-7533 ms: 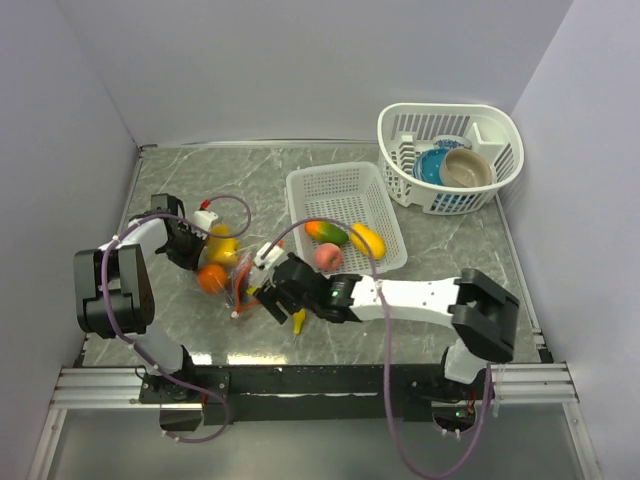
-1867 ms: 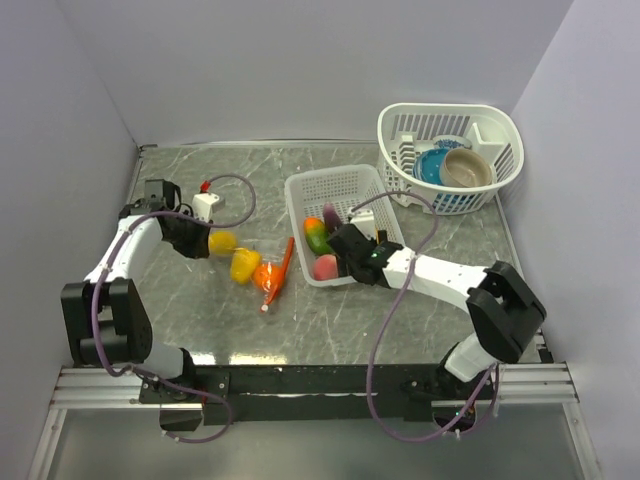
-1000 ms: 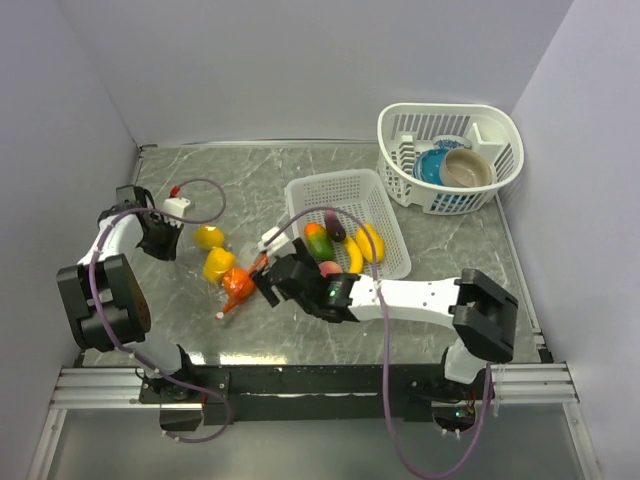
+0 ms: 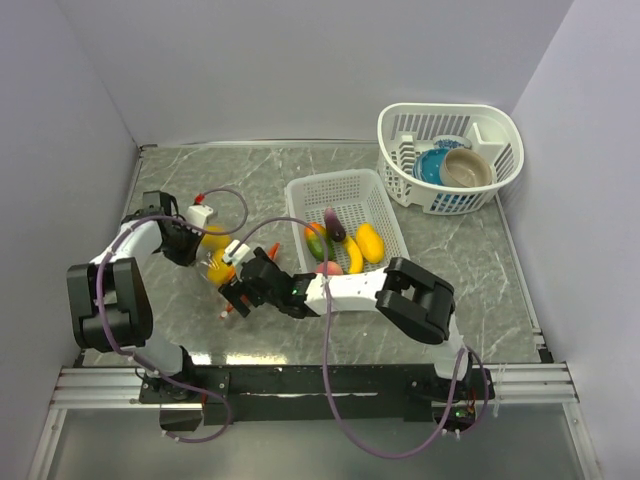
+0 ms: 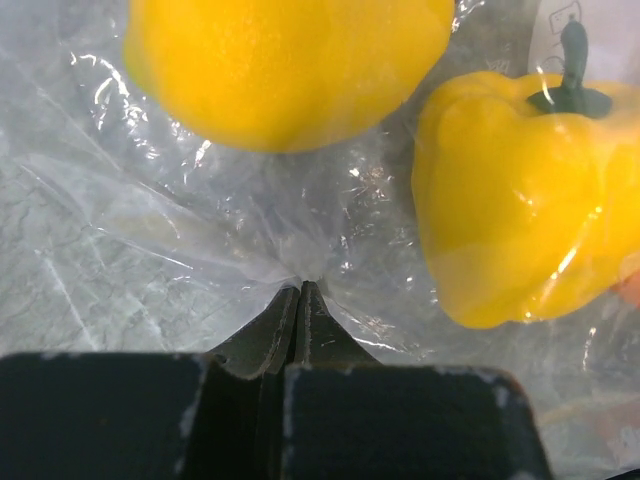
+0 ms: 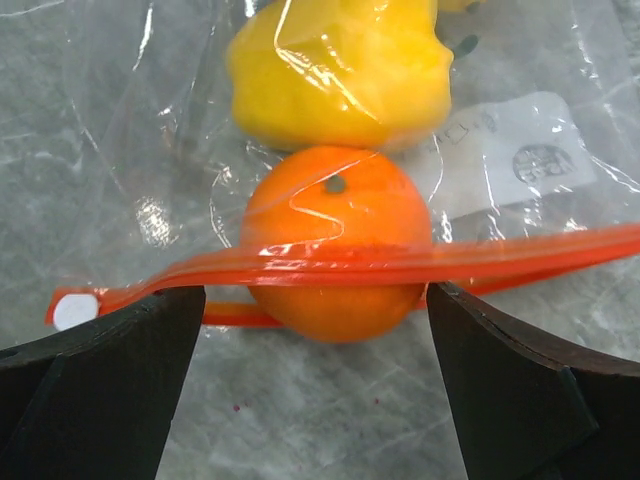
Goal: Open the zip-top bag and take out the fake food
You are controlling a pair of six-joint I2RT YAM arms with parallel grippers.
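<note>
The zip-top bag (image 4: 212, 258) lies left of centre, clear, with its orange-red zip strip (image 6: 350, 265) at the near end. Inside it are a round yellow fruit (image 5: 290, 60), a yellow pepper (image 5: 520, 210) and an orange (image 6: 335, 240) that sits in the bag's mouth between the two halves of the strip. My left gripper (image 5: 301, 285) is shut on the bag's clear plastic at its far end (image 4: 190, 247). My right gripper (image 6: 315, 292) is open, its fingers (image 6: 100, 390) either side of the orange, just short of it (image 4: 232, 297).
A white slotted basket (image 4: 345, 190) right of the bag holds a green-orange fruit (image 4: 318, 240), a purple eggplant (image 4: 335, 225), yellow pieces (image 4: 368, 242) and a pink one (image 4: 325, 268). A white dish rack (image 4: 450, 155) with bowls stands at the back right.
My right gripper has moved left to the bag's mouth and now straddles the orange. My left gripper has risen a little with the bag's far end.
</note>
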